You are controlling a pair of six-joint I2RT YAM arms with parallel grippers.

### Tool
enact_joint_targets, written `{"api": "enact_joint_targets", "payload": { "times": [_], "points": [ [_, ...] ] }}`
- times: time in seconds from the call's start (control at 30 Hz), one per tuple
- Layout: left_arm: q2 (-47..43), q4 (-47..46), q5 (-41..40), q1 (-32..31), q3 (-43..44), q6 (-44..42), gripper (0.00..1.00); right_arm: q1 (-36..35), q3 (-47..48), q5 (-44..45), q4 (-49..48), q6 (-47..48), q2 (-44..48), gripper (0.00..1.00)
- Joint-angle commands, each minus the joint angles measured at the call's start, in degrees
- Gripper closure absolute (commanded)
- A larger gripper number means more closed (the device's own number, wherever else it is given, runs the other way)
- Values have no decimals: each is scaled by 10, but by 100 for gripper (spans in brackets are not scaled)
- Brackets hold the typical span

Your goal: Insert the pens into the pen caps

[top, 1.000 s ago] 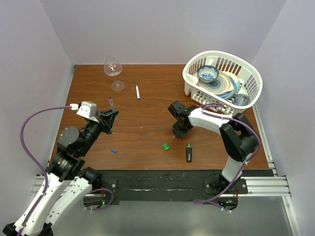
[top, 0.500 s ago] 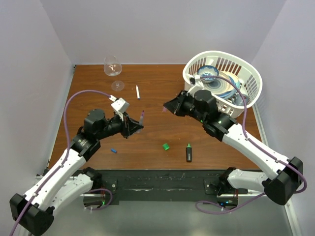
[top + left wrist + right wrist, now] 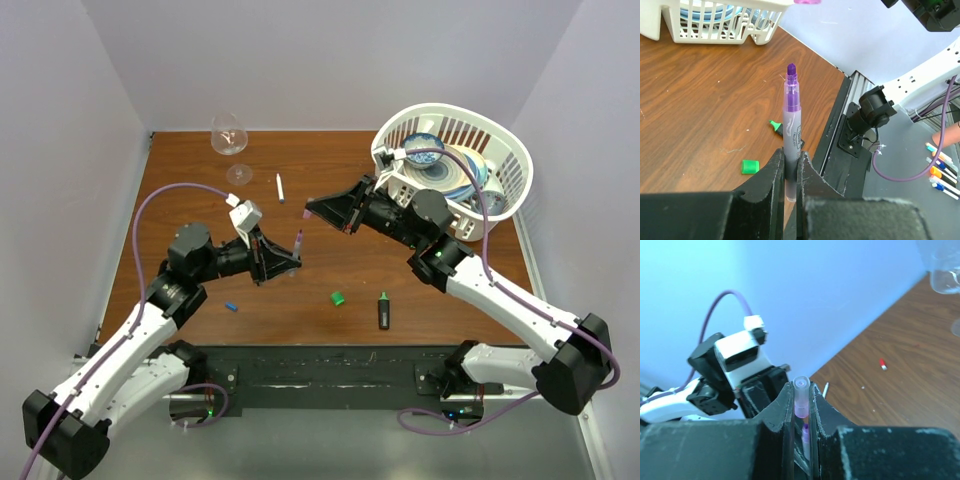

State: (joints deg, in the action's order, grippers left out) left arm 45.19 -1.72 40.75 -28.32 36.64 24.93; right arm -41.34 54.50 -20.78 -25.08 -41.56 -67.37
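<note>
My left gripper is shut on the purple-grey pen, held above the table with its purple tip pointing up and away. My right gripper is shut on a small clear purple cap, held just above and apart from the pen tip. The pen shows between my left fingers in the left wrist view. The white pen, green cap, blue cap and black marker with green tip lie on the table. A red cap lies on the wood.
A white basket with dishes stands at the back right. A wine glass stands at the back left. The black rail runs along the near edge.
The right arm rose, the left sank a little, and both came together over the table's middle. The left gripper carried the pen right; the right gripper carried the cap left, close to the pen tip.
</note>
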Motion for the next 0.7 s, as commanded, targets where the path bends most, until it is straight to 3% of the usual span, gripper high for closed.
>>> {"api": "enact_joint_targets", "payload": {
  "times": [0.0,0.67],
  "points": [
    [5,-34,18,0,-4,9,100,-6,-1,-40,-66,2,-7,100],
    [-12,-33,18,0,-6,4,100,-25,-38,-58,-43,55,-5,100]
  ]
}}
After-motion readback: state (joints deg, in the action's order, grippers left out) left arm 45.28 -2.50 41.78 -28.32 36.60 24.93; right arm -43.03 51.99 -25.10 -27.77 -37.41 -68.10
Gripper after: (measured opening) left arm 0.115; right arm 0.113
